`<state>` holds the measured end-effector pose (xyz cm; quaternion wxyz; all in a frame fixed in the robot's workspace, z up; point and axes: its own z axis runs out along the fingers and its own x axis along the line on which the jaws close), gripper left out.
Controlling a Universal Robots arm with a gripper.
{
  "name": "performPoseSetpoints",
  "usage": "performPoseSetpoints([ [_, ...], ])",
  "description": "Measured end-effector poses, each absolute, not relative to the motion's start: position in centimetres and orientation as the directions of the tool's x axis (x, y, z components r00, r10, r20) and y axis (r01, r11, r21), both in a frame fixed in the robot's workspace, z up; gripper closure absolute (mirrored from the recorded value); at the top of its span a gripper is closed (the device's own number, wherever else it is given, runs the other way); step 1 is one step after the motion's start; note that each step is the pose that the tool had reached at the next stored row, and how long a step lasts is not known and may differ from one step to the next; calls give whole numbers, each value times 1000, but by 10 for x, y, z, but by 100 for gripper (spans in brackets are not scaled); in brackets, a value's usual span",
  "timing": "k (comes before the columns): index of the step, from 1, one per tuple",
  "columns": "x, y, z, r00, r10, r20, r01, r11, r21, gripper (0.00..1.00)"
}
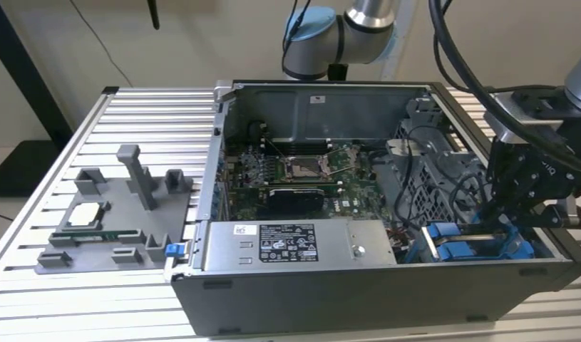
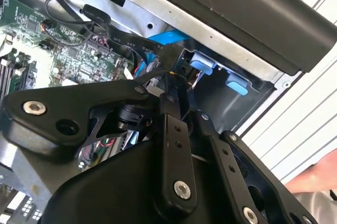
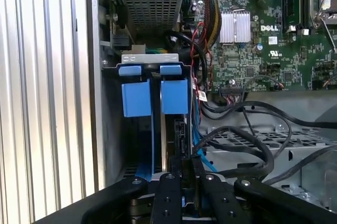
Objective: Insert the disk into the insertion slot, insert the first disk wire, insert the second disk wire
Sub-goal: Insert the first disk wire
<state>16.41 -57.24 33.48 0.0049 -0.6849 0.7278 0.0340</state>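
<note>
The disk (image 3: 167, 135) stands edge-on inside the insertion slot (image 3: 111, 129), its blue carrier tabs (image 3: 174, 96) at the bay's mouth. In the exterior view the blue carrier (image 1: 460, 249) sits in the drive cage (image 1: 532, 251) at the case's front corner, on the exterior view's right. My gripper (image 3: 187, 168) hangs right over the disk's end. Its fingers (image 2: 172, 129) are close together, shut on a black wire connector (image 2: 171, 55) on a flat black cable (image 2: 124, 40). The connector (image 3: 181, 132) is at the disk's edge. From outside, the gripper (image 1: 504, 222) reaches down into the cage.
The open computer case holds a motherboard (image 1: 300, 171) and a grey labelled power-supply box (image 1: 300, 246). Loose black cables (image 3: 253, 142) loop beside the cage. A grey fixture tray (image 1: 110, 214) lies on the slatted table at the exterior view's left. A hand (image 2: 311, 179) shows outside the case.
</note>
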Motion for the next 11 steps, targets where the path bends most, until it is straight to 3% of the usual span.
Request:
performPoseSetpoints([
  [5,164,-572,333,-63,-997,-55,-997,60,43,100],
  [6,164,-572,333,-63,-996,-55,-997,60,43,0],
  [11,164,-572,340,-63,-997,-54,-997,61,43,0],
])
